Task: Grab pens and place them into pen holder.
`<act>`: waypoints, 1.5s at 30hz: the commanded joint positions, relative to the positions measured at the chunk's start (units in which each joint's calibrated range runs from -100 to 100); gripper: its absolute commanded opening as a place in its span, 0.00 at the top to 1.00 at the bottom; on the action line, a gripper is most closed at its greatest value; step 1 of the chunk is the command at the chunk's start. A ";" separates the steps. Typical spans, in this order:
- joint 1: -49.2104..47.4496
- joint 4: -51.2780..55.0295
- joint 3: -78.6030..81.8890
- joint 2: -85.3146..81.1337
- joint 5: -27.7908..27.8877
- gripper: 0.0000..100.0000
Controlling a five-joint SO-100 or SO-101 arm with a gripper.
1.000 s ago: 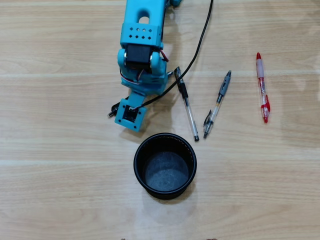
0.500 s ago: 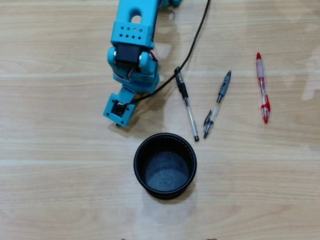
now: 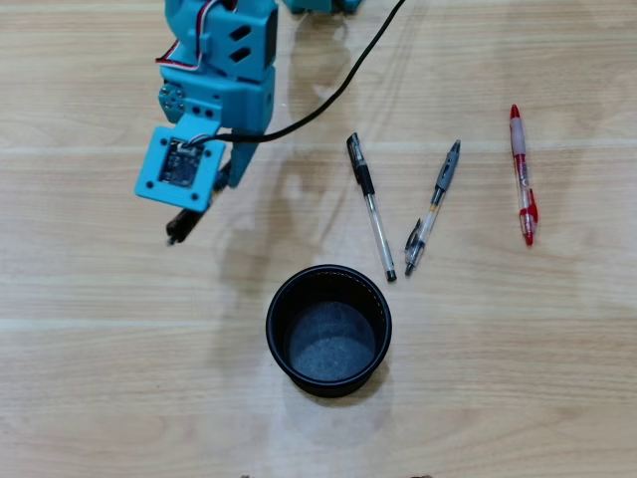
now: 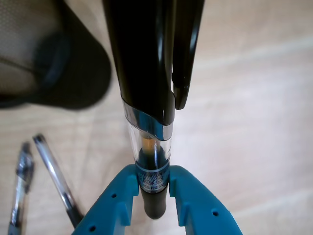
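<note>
My blue gripper [image 4: 154, 188] is shut on a black pen with a clear barrel [image 4: 146, 98], which points away from the wrist camera. In the overhead view the gripper [image 3: 189, 214] hangs left of the black pen holder [image 3: 328, 373], and only the dark end of the held pen [image 3: 178, 231] shows under it. The holder looks empty. Three pens lie on the wooden table: a black-capped clear pen [image 3: 371, 205], a grey pen [image 3: 433, 206] and a red pen [image 3: 523, 175]. In the wrist view the holder [image 4: 46, 54] is at upper left and two pens [image 4: 54, 176] at lower left.
The arm's blue body [image 3: 224, 60] and a black cable [image 3: 338, 90] occupy the upper left of the overhead view. Another blue part [image 3: 323, 5] shows at the top edge.
</note>
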 commanded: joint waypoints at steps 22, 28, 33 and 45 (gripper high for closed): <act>-14.52 -58.90 19.85 2.48 -2.62 0.98; -14.60 -58.98 19.85 2.90 -2.10 0.89; -14.36 -58.98 19.39 3.24 -2.05 0.88; -14.92 -47.47 22.38 -9.27 7.78 0.93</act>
